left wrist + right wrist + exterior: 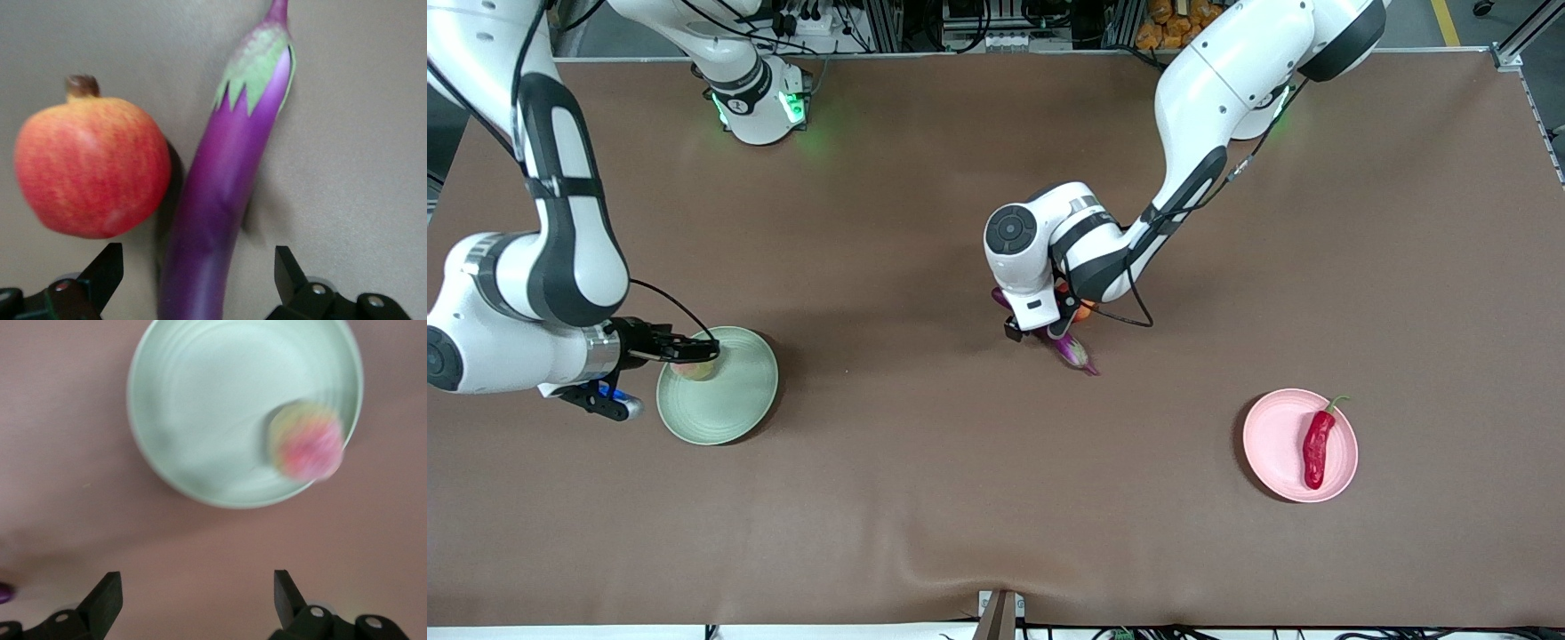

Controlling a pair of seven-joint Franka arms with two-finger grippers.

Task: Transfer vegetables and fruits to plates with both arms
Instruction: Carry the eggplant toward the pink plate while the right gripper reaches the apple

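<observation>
Eggplant point(223, 200) is lying mid-table beside the pomegranate point(90, 167), running lengthwise between your left gripper point(199, 277)'s wide-open, empty fingers; your right gripper point(197, 600) is hovering open and empty by the green plate point(200, 407), where the peach point(308, 440) is resting

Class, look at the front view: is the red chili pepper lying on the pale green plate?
No, the chili pepper lies on the pink plate.
</observation>
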